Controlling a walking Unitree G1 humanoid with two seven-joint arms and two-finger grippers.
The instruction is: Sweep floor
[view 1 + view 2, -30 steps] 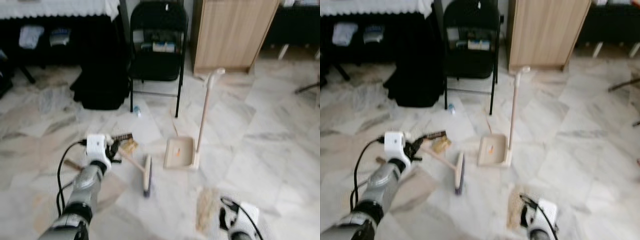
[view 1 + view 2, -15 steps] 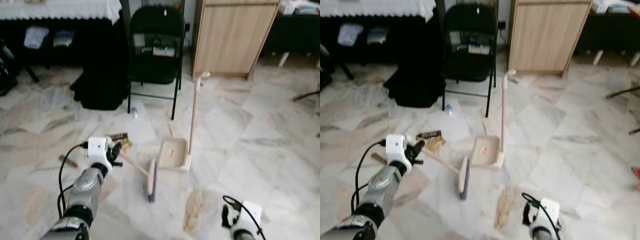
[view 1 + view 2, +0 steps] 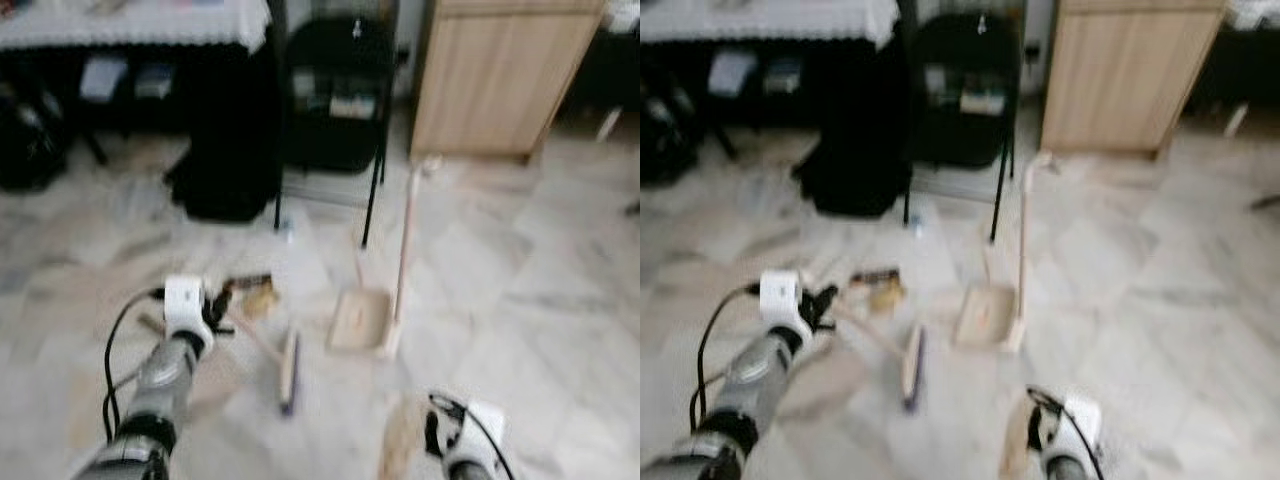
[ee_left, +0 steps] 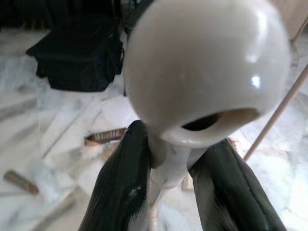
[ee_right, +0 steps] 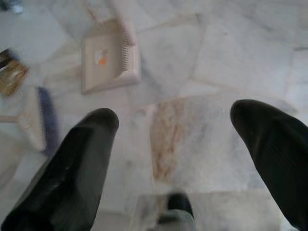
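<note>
Jaws of my left gripper [image 4: 168, 163] clamped on cream broom handle [image 4: 202, 82], lower left | broom's brush head [image 3: 288, 370] on marble floor [image 3: 520, 300], lower centre | beige dustpan [image 3: 360, 322] just right | right gripper [image 5: 173, 144] spread wide, empty, bottom right

light: even, bright | eye views: motion-blurred | glare: broom knob [image 4: 207, 72] | wrist foregrounds: soft

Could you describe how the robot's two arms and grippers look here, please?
Both arms are silver. The left arm has a dark band near its lower end, a white block at the wrist and a looping black cable. The left gripper and the right gripper each have two long black fingers. The right wrist also carries a white block and a black cable.
</note>
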